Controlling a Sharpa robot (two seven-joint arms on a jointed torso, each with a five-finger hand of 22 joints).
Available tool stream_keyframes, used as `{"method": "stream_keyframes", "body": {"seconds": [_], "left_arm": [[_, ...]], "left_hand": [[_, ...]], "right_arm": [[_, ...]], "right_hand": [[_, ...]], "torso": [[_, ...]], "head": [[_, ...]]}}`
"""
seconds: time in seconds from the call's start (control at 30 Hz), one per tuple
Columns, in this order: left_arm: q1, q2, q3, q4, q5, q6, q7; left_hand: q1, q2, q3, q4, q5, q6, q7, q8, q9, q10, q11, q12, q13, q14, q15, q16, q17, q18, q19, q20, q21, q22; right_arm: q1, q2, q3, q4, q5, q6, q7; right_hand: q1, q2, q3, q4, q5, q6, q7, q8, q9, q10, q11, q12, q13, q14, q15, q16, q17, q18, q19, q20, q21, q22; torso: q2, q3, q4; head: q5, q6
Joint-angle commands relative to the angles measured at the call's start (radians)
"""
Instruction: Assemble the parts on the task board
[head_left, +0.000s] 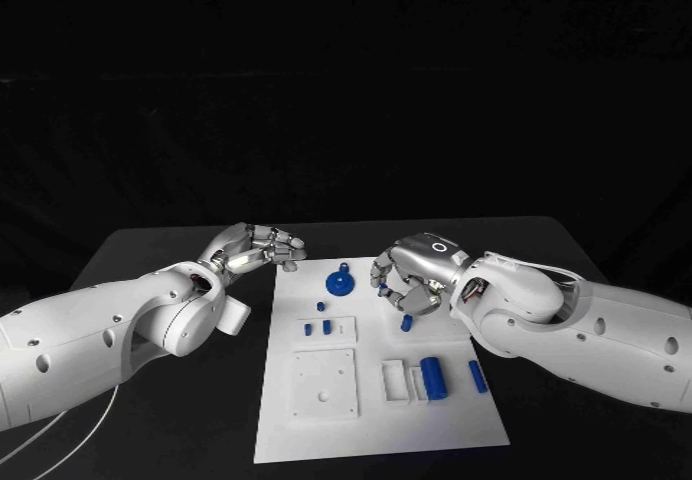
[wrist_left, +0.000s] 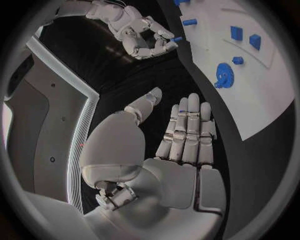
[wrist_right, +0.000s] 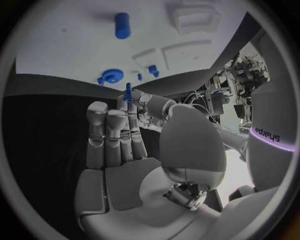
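Pinching a small blue peg (head_left: 407, 322) above the task board (head_left: 378, 440) — right hand (head_left: 411, 272) (left hand (head_left: 257, 247) spread, off its edge).

The small blue peg (head_left: 407, 322) pinched by the right hand (head_left: 414, 272) is partly covered by the fingers in the head view; its upper end is hidden. How firmly it is gripped cannot be told. Shapes of the tiny blue pieces (head_left: 326, 326) near the task board (head_left: 375, 440) middle can be made out. The blue gear (wrist_left: 222, 75) teeth are blurred in the left wrist view. The blue parts (wrist_left: 182, 2) at that circle's rim are cut off. The left hand (head_left: 257, 247) palm is hidden in the head view.
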Motion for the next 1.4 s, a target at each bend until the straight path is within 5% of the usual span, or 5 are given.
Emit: {"method": "stream_keyframes", "body": {"seconds": [0.03,0.37,0.57,0.97,1.4], "left_arm": [[0.001,0.005,0.001,0.002,0.006,-0.008,0.012],[0.001,0.019,0.001,-0.013,0.006,-0.034,0.012],[0.001,0.025,0.001,-0.020,0.008,-0.043,0.014],[0.001,0.030,0.001,-0.022,0.010,-0.044,0.014],[0.001,0.031,0.001,-0.021,0.010,-0.042,0.014]], "left_hand": [[0.002,0.006,0.001,0.008,0.006,-0.004,0.000,0.006,-0.002,-0.007,0.001,-0.006,-0.001,-0.002,0.006,-0.007,0.002,0.003,-0.004,0.004,-0.005,0.002],[0.004,0.007,0.002,0.007,0.007,-0.004,0.000,0.006,-0.002,-0.006,0.001,-0.007,-0.001,-0.001,0.005,-0.008,0.004,0.003,-0.003,0.004,-0.006,0.002],[0.005,0.006,0.002,0.007,0.008,-0.004,0.000,0.007,-0.002,-0.006,0.001,-0.007,-0.001,-0.001,0.006,-0.010,0.007,0.003,-0.003,0.004,-0.006,0.003],[0.007,0.006,0.003,0.007,0.009,-0.005,0.000,0.008,-0.002,-0.006,0.001,-0.007,-0.001,-0.002,0.006,-0.012,0.010,0.003,-0.003,0.004,-0.007,0.004],[0.007,0.006,0.003,0.007,0.009,-0.005,0.000,0.008,-0.002,-0.006,0.001,-0.008,-0.001,-0.002,0.006,-0.013,0.011,0.003,-0.003,0.004,-0.008,0.004]], "right_arm": [[-0.009,0.012,-0.001,0.023,0.081,-0.059,0.057],[-0.059,0.061,-0.006,0.040,0.062,-0.038,0.063],[-0.072,0.084,-0.042,0.029,-0.001,-0.019,0.062],[-0.102,0.097,-0.070,0.029,-0.043,0.007,0.057],[-0.137,0.116,-0.072,0.006,-0.079,0.011,0.052]], "right_hand": [[0.013,0.002,0.001,0.004,-0.002,0.004,0.001,0.005,0.002,0.057,0.013,-0.001,0.002,0.001,-0.005,0.001,-0.001,0.048,0.002,-0.008,-0.005,0.013],[0.014,0.008,-0.004,0.004,-0.001,0.001,0.002,0.003,0.002,0.055,0.014,-0.004,0.002,0.001,-0.004,-0.001,-0.004,0.048,0.003,-0.010,-0.006,0.013],[0.015,0.010,-0.006,0.002,-0.001,0.000,0.002,0.003,0.002,0.055,0.014,-0.005,0.002,0.001,-0.004,-0.002,-0.004,0.048,0.003,-0.010,-0.006,0.013],[0.015,0.011,-0.009,0.000,-0.001,0.000,0.002,0.003,0.002,0.055,0.014,-0.006,0.003,0.002,-0.004,-0.002,-0.005,0.048,0.004,-0.011,-0.006,0.014],[0.016,0.012,-0.011,-0.002,-0.001,0.000,0.002,0.003,0.002,0.056,0.014,-0.006,0.003,0.002,-0.004,-0.002,-0.005,0.048,0.004,-0.012,-0.005,0.014]], "torso": [[0.000,-0.0015,0.0002],[-0.001,-0.0019,0.0012],[0.000,-0.0023,0.0014],[0.000,-0.0019,-0.0002],[0.000,-0.0017,0.0002]], "head": [[0.022,-0.002],[0.108,-0.016],[0.146,-0.029],[0.173,-0.050],[0.190,-0.067]]}}
